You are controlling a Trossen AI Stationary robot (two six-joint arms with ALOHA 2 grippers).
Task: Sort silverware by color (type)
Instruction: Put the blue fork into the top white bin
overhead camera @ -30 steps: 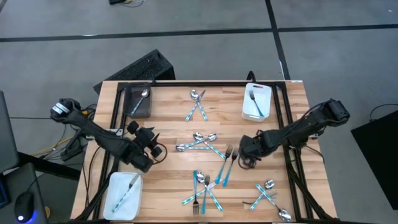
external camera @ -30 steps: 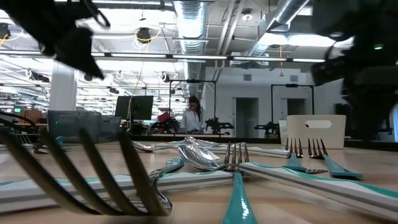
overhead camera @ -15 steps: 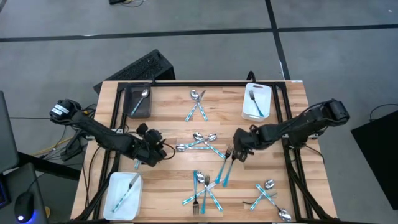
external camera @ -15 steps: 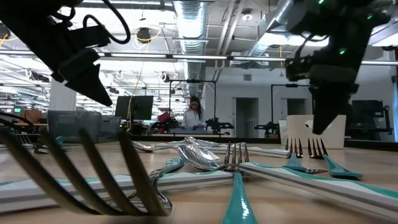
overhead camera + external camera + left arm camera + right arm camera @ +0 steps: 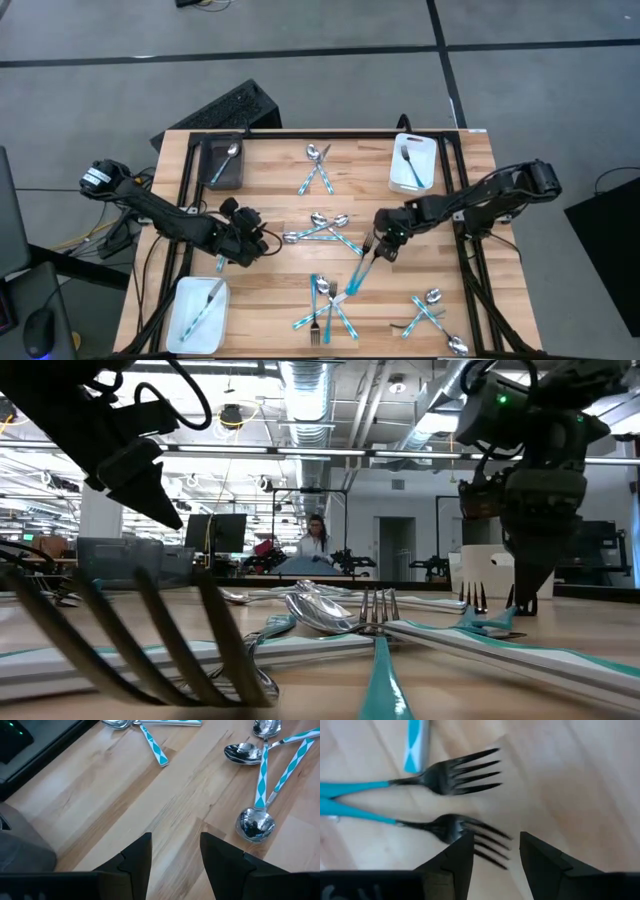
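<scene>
Silverware with teal handles lies in loose piles on the wooden table: spoons at the middle [image 5: 322, 228], two forks [image 5: 362, 270] beside them, and more piles at the far [image 5: 318, 170], near [image 5: 325, 305] and near right [image 5: 430, 310] parts. My right gripper [image 5: 495, 847] is open and points steeply down, its fingers on either side of the tines [image 5: 487, 845] of one fork [image 5: 445, 827]. The second fork [image 5: 450, 775] lies beside it. My left gripper [image 5: 175, 845] is open over bare wood, left of a spoon [image 5: 256, 822] of the middle pile. My right gripper comes at the fork's tines [image 5: 492, 852] from above, one finger [image 5: 462, 855] over the fork's head. The fork lies flat on the table. Whether a finger touches it, I cannot tell.
A dark grey bin [image 5: 222, 175] at the far left holds a spoon. One white tray [image 5: 425, 150] at the far right holds a fork. Another white tray [image 5: 185, 325] at the near left holds one piece. Black rails run along the table's left, right and far edges.
My right gripper has gone toward the table's left edge and down to the heads of the two forks, tipping more steeply down. My left gripper has moved a little toward the middle spoon pile and sunk, then kept still. The right one of the two forks has turned, its handle end now against the other's.
</scene>
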